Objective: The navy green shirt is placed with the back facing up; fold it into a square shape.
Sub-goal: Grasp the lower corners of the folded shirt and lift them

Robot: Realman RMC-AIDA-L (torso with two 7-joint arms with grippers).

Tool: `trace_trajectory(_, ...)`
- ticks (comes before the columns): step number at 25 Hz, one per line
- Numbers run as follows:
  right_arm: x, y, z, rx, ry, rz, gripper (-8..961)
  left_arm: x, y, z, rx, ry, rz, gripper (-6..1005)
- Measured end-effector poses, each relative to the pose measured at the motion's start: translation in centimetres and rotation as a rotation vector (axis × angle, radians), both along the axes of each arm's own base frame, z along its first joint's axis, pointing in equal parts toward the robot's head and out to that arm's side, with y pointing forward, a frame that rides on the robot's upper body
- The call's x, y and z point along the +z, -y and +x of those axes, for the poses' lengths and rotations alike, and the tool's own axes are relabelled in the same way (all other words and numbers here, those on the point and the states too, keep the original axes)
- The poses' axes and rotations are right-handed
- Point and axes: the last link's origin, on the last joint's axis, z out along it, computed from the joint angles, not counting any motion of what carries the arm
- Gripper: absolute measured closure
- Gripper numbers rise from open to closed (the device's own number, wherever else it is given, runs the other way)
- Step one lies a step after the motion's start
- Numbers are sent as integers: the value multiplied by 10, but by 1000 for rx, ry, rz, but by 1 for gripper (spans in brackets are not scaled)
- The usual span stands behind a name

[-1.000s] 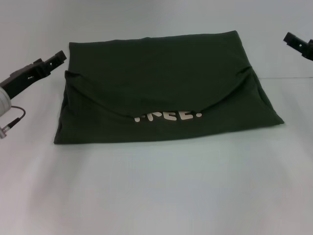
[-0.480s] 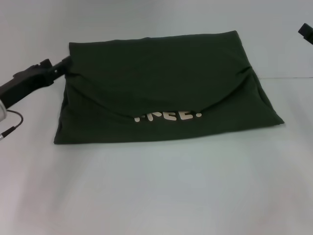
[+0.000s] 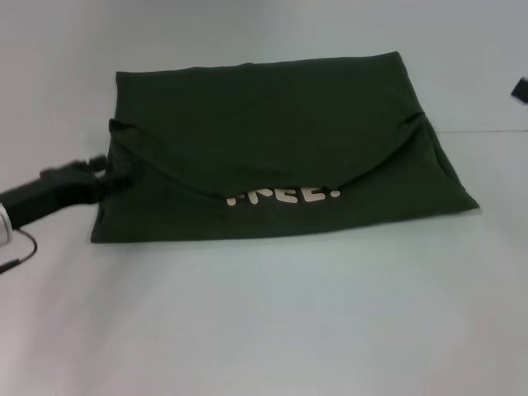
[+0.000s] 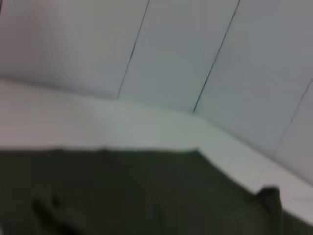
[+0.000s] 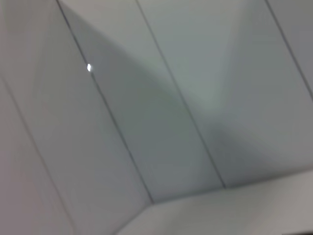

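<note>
1. We see the navy green shirt (image 3: 272, 148) lying flat on the white table (image 3: 272, 322), already folded over on itself, with a curved fold edge across its middle.
2. Pale cream lettering (image 3: 285, 196) peeks out just below that curved edge, on the layer nearer the robot.
3. Our left gripper (image 3: 111, 177) hovers above the shirt's left edge, its tip overlapping the cloth near the front left corner; the rest of the shirt spreads away to the gripper's right and beyond it.
4. We cannot tell how far the left gripper's jaws are parted, or whether they have hold of any cloth, because the tip blends into the dark fabric.
5. In the left wrist view the shirt (image 4: 122, 191) fills the lower part, with the table and a panelled wall (image 4: 205, 54) past it.
6. Our right gripper (image 3: 520, 89) shows only as a dark sliver at the far right, well apart from the shirt; its state we cannot tell.
</note>
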Motion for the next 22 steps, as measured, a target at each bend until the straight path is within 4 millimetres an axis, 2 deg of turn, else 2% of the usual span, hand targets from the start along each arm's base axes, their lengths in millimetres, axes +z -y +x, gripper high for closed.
trace_trajectory(8,-12,13,8,26,148,-161,13,0,1,-19,147,-108,-115,183)
trace_trajectory(15,-15,15,12,22,183,-188,13,-8,-4,-29,156,-273,-123,186)
trace_trajectory(22,-17,14,11,24,197,-202,13,-20,-11,-29,159,-367,-121,185)
